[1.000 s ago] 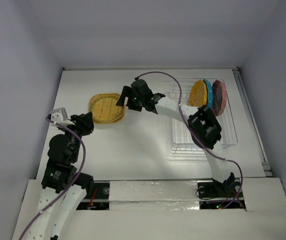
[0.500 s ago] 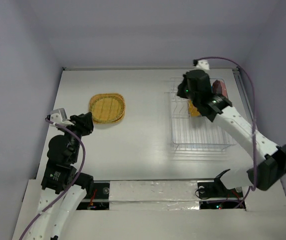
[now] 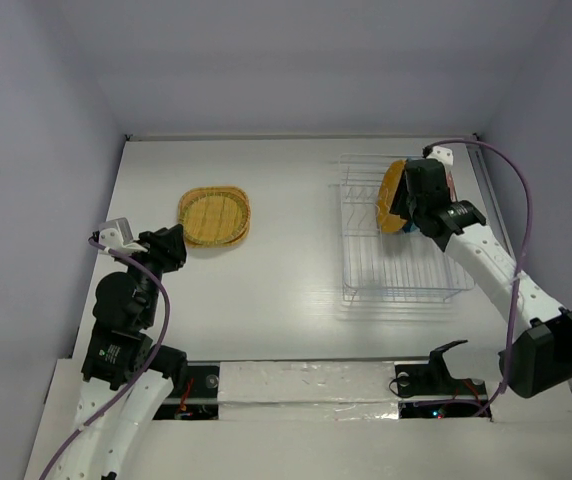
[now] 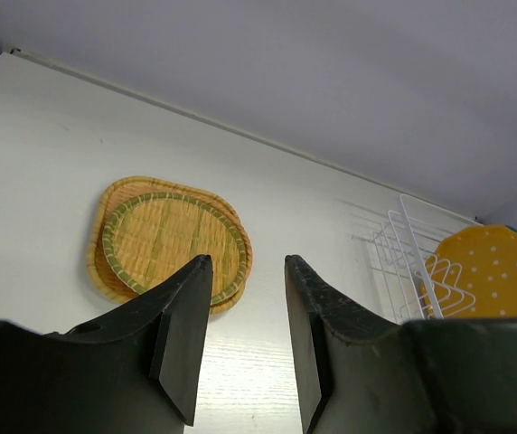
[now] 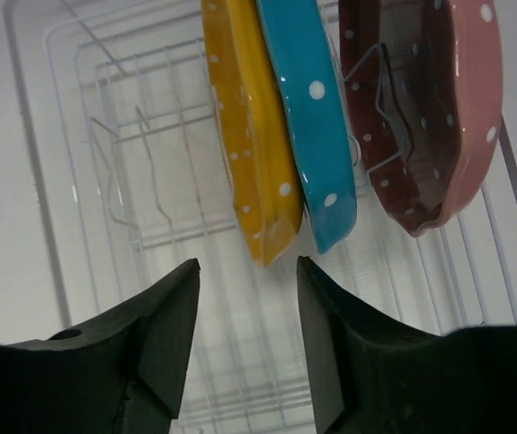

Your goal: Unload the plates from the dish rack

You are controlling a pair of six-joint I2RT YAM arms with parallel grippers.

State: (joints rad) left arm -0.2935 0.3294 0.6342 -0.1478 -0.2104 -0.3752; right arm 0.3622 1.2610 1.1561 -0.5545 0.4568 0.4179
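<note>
From above, the right gripper (image 3: 407, 199) hangs over the far end of the dish rack (image 3: 366, 282), right at the orange plate (image 3: 392, 195), which stands on edge in the wires. Whether the fingers are apart cannot be told from here. The left gripper (image 3: 171, 246) sits near its own base, close to the two tan plates (image 3: 214, 216) stacked flat on the table (image 3: 286, 300).

The left wrist camera shows its fingers spread moderately wide and holding nothing. The tan plates lie beyond them, one on the other, and the rack is off to the right.

The right wrist camera shows the real worry. Its fingers are open and empty, lined up just below the rim of the orange plate. The blue plate (image 5: 305, 108) stands just beside the orange one, the two almost touching at their lower rims. The red plate (image 5: 426, 117) stands a little apart, with a wire prong showing in front of its face.

I judge the gap beside the orange plate too tight for comfort. A finger could land on the blue rim instead and pinch two plates at once. It could also knock the blue one over against the red. A thin edge grip on a glossy plate may slip. The light rack could also ride up with the plate if the rim snags a wire.
</note>
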